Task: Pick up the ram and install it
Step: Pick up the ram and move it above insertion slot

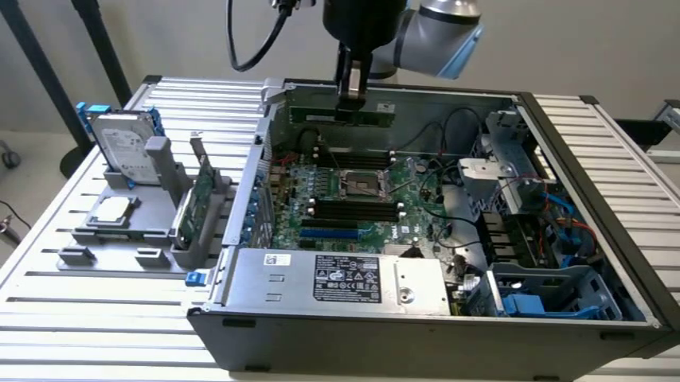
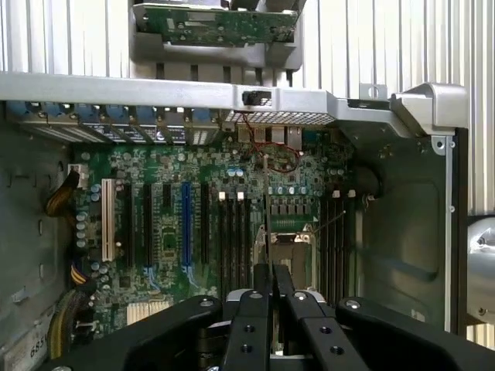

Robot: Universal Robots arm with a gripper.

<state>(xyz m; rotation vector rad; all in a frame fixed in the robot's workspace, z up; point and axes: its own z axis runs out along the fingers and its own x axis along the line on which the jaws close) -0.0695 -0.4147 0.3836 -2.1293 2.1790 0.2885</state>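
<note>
The ram (image 1: 314,116) is a long, thin green stick held level above the open computer case (image 1: 244,314), over the back edge of the motherboard (image 1: 420,203). My gripper (image 1: 351,102) comes down from above and is shut on the stick's middle. In the wrist view the ram (image 2: 267,232) shows edge-on as a thin dark line running out from between the black fingers (image 2: 254,309). It hangs above the processor socket (image 2: 290,243), between two banks of black memory slots (image 2: 232,232).
A grey fixture (image 1: 127,239) at the exterior view's left holds a hard drive (image 1: 123,147), a silver processor chip (image 1: 111,211) and a green expansion card (image 1: 197,203). The power supply (image 1: 340,278) fills the case front. Cables and a drive cage (image 1: 537,294) crowd the right side.
</note>
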